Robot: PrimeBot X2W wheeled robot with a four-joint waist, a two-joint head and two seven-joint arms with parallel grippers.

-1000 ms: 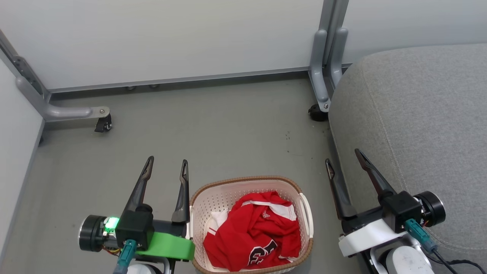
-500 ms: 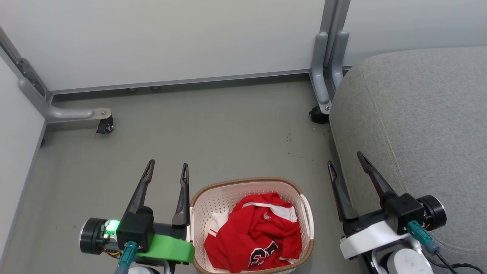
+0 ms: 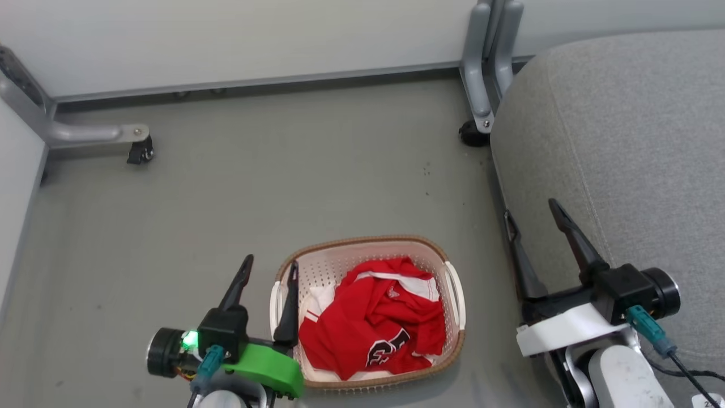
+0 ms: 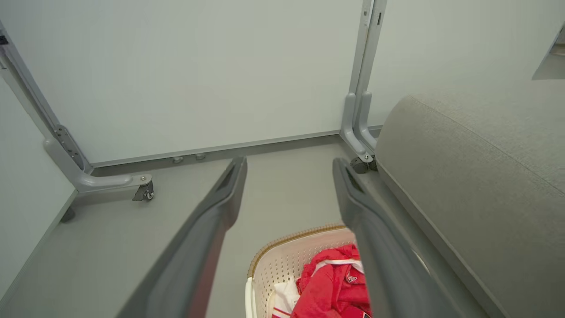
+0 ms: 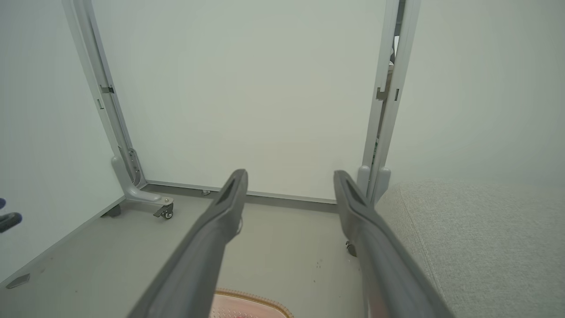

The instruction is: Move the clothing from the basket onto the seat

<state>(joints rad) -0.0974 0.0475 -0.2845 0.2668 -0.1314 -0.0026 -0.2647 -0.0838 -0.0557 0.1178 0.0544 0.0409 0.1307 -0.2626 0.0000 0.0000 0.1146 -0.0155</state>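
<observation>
A crumpled heap of red clothing (image 3: 376, 326) with white trim and black lettering lies in the cream perforated basket (image 3: 436, 255) on the grey floor, also seen as clothing (image 4: 335, 287) in the basket (image 4: 282, 260) from the left wrist. The big light-grey seat (image 3: 617, 141) rises at the right. My left gripper (image 3: 271, 263) stands open above the basket's left rim, one finger over the rim, nothing between its fingers. Over the seat's left edge my right gripper (image 3: 532, 207) is open and empty, well right of the basket.
White partition panels close the back and left. Their grey metal feet with castors stand at the back left (image 3: 136, 153) and beside the seat's far corner (image 3: 473, 133). Open grey floor (image 3: 294, 170) lies between the basket and the panels.
The head camera has tilted down and the whole scene has shifted up. My left gripper has come down, its inner finger now over the basket's left rim. The clothing lies as before.
</observation>
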